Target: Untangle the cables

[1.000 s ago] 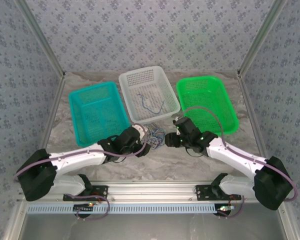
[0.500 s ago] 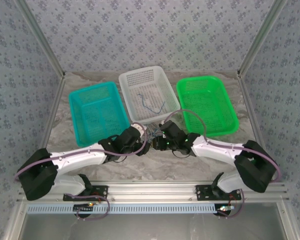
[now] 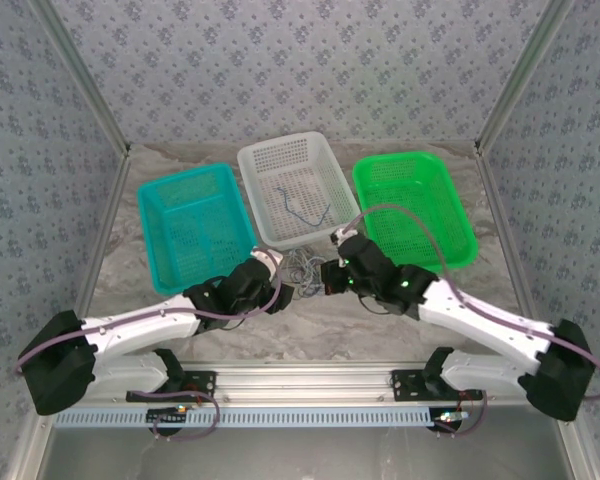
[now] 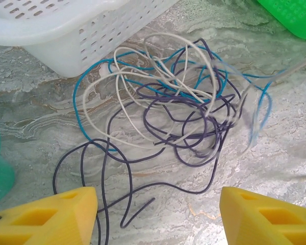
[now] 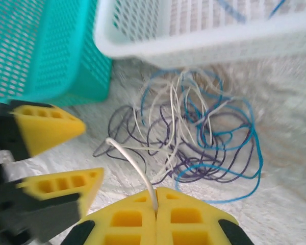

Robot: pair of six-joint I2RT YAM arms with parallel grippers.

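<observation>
so the cables (image 4: pixel 178 112) are a tangled heap on the table (image 4: pixel 296 153) just in front of the white basket (image 3: pixel 295 190), right gripper (image 5: pixel 156 193) pinched tight on one white cable (image 5: pixel 135 161) from it, left gripper (image 4: pixel 158 204) spread wide just short of the heap

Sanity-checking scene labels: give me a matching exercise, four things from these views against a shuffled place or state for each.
1. white perforated plastic basket
2. green perforated plastic basket
3. left claw
4. right claw

a. shut on a thin white wire
b. rightmost in the basket row
c. open, facing the tangled thin cables
d. holds a loose thin blue wire

Pairs: 1-d, 2-b, 3-c, 4-a
</observation>
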